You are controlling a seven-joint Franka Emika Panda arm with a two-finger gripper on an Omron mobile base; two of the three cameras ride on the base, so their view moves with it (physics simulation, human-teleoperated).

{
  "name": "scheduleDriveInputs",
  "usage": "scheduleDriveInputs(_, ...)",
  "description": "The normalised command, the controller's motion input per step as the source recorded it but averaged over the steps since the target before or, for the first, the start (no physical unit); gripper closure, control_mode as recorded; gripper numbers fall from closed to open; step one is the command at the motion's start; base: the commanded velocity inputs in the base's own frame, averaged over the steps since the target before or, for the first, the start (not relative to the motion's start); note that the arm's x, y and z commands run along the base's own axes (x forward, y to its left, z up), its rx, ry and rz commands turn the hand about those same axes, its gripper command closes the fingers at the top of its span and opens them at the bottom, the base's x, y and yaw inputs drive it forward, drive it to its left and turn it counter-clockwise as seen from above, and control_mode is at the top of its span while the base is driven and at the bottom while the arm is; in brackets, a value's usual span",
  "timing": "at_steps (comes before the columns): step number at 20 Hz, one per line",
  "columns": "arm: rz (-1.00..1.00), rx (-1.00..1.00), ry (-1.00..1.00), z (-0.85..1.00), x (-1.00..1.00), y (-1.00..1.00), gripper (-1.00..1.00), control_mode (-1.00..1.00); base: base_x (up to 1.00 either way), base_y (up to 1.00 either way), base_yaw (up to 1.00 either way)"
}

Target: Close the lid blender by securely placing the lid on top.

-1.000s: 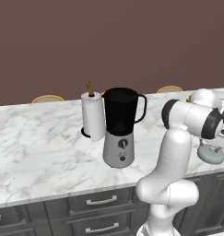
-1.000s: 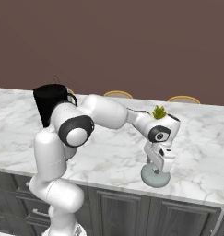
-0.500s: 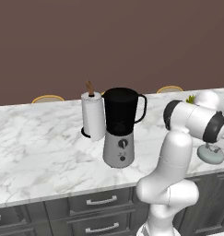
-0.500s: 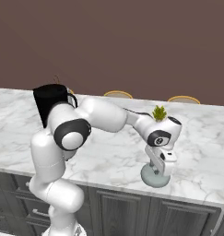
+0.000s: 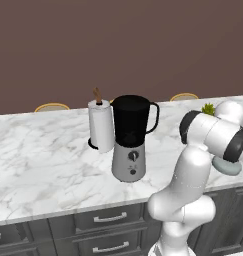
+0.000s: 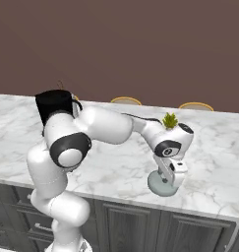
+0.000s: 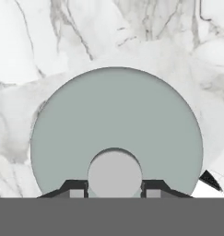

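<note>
On the marble tabletop (image 6: 116, 167), at 3 o'clock from the blender (image 5: 131, 137), lies the lid (image 7: 115, 124). End effector (image 7: 114, 188) fingers flank its center knob; whether they grip it, I cannot tell. No readable writing.

White marble surface (image 5: 38, 150), grey veining, runs full width above dark cabinet fronts with bar handles. Blender (image 5: 130, 137) stands near middle, silver-grey base on marble, black jar open at top. Paper towel roll (image 5: 101, 125) upright on dark holder just beside blender, on side away from arm. Lid (image 6: 163, 184) lies flat near front edge, well apart from blender (pale grey-green disc with round centre knob in hand view). Small green plant (image 6: 169, 120) sits toward back edge.
</note>
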Motion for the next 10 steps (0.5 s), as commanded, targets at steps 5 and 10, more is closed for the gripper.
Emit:
scheduleDriveInputs(5,0.0,-0.25,-0.24,0.98,0.0,0.57,1.0,-1.0,0.0,0.0,0.0)
scheduleDriveInputs(10,0.01,-0.32,-0.35,1.0,0.0,0.71,1.0,-1.0,0.0,0.0,0.0)
